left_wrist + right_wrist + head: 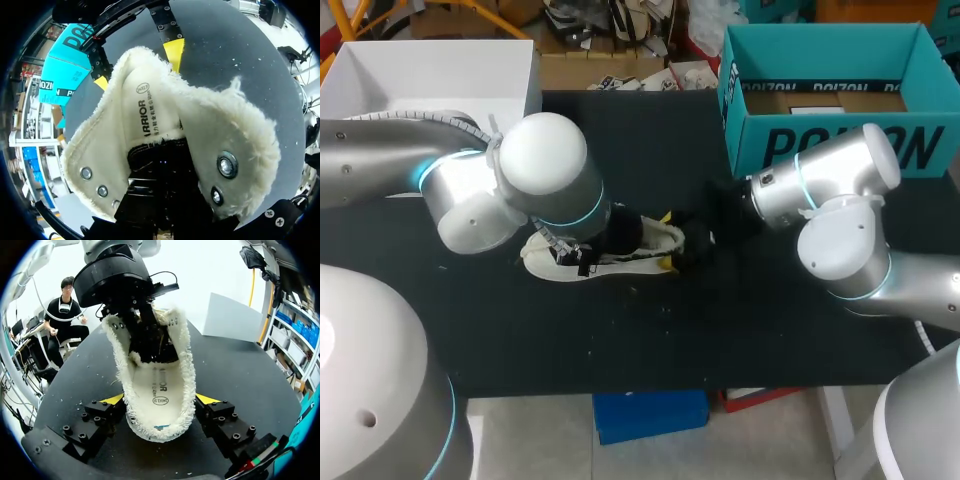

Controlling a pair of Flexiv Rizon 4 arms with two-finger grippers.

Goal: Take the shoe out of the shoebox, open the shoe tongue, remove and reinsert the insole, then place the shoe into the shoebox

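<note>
Both grippers engage the shoe (620,250), central on the worktop (620,345). Your right gripper (159,399) clamps its end. Your left gripper (159,160) sits inside, nearly shut and closing. Hold firm so the insole (159,385) moves, not the shoe.

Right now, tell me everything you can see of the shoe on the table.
The shoe is cream, lined and edged with shaggy fleece, with metal eyelets along its opened flaps. It is at the middle of the black table, outside the teal shoebox. Its pale printed insole shows inside. The right gripper is shut on one end, a yellow tip at each side; the left gripper reaches into the opening.
</note>
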